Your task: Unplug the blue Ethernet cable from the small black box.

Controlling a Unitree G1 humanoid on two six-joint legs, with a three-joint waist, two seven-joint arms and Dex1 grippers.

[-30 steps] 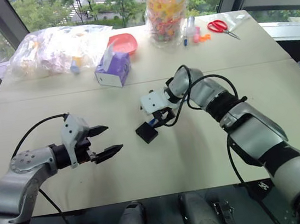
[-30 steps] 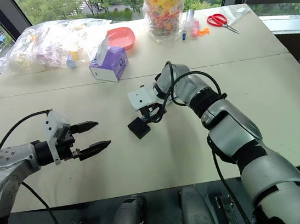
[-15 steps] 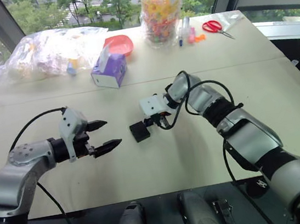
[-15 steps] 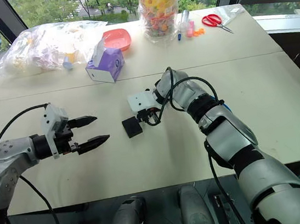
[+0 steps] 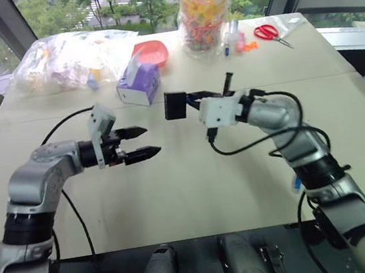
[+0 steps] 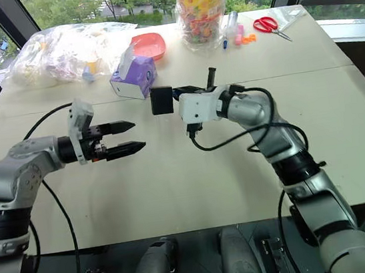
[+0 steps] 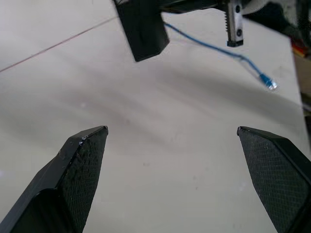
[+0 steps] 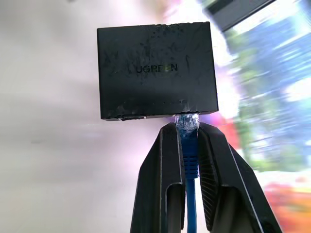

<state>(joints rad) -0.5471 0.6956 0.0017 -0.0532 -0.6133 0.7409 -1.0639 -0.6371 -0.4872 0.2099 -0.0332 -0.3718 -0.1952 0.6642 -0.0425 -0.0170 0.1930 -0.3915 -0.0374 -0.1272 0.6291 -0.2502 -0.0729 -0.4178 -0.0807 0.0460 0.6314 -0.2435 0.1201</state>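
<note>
One small black box (image 8: 155,70), flat, matte, square-ish, top scuffed w/ faint "UGREEN" lettering, is held clear of the table (image 5: 194,175) in mid-air, between the two arms and just in front of the purple tissue box (image 5: 139,85). Blue Ethernet cable (image 8: 189,160) is plugged into the box's edge via a clear plug; right gripper (image 8: 188,133) is clamped on the cable right behind that plug, fingers nearly touching w/ cord pinched between. In left wrist view the cord trails from the box and ends in a free light-blue plug (image 7: 268,83). Left gripper (image 5: 144,143) is spread wide, holding nothing, pointing toward the box, near but apart. Containers at far edge of table: clear plastic bag (image 5: 68,57) w/ mixed items, contents unclear; tall clear jar (image 5: 203,12), orange lid, full of multicoloured small pieces; red bowl (image 5: 151,52), contents not discernible. Red-handled scissors (image 5: 270,33) lie at far right.
</note>
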